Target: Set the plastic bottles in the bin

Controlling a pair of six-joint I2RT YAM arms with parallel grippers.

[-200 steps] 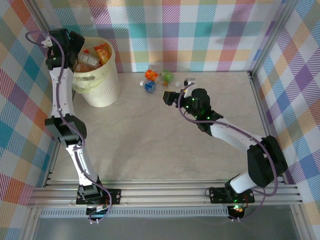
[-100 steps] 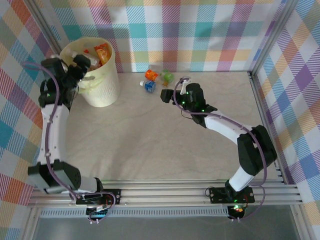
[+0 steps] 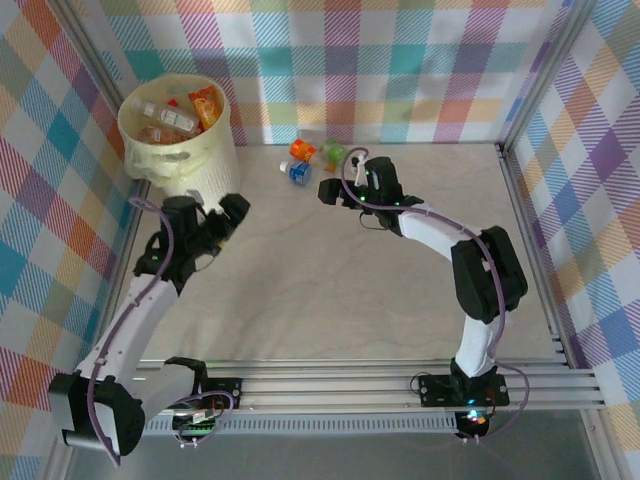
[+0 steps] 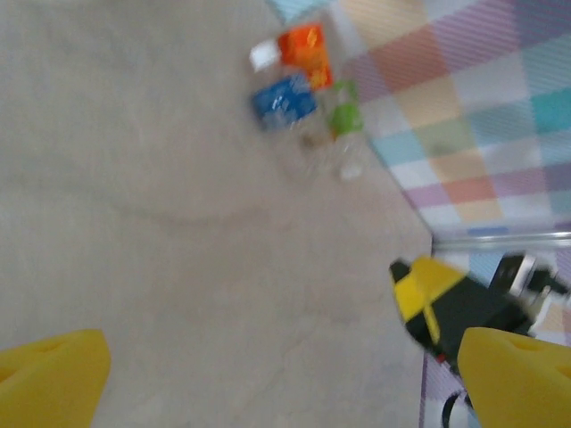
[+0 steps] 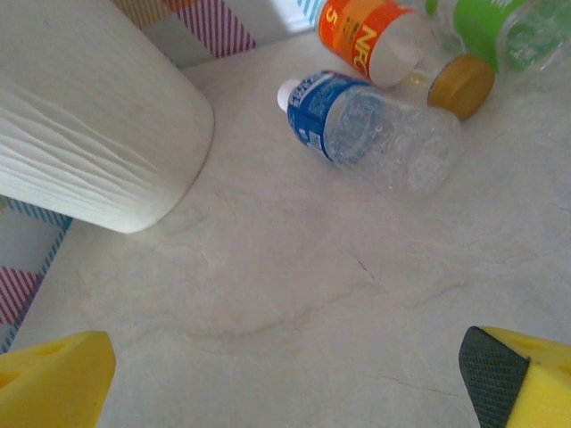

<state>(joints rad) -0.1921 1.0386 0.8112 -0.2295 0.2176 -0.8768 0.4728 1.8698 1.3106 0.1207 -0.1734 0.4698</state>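
The cream bin (image 3: 200, 165) stands at the back left with several plastic bottles (image 3: 175, 115) inside. Three more bottles lie by the back wall: an orange-labelled one (image 3: 302, 150), a blue-labelled one (image 3: 298, 172) and a green-labelled one (image 3: 334, 153). My right gripper (image 3: 340, 178) hovers open just right of the blue bottle (image 5: 357, 125), with nothing between its fingers. My left gripper (image 3: 222, 218) is open and empty, well above the table in front of the bin. Blurred at the top of the left wrist view are the orange (image 4: 303, 49), blue (image 4: 281, 100) and green (image 4: 346, 107) bottles.
A plaid wall runs right behind the bottles, and metal frame rails edge the table on the right (image 3: 530, 250) and near side. In the right wrist view the bin's ribbed wall (image 5: 80, 134) rises at the upper left. A brown cap (image 5: 462, 85) caps the orange-labelled bottle (image 5: 370, 31).
My left arm swung from above the bin down to well above the table in front of it. My right gripper came down, closer to the bottles. Both stayed open.
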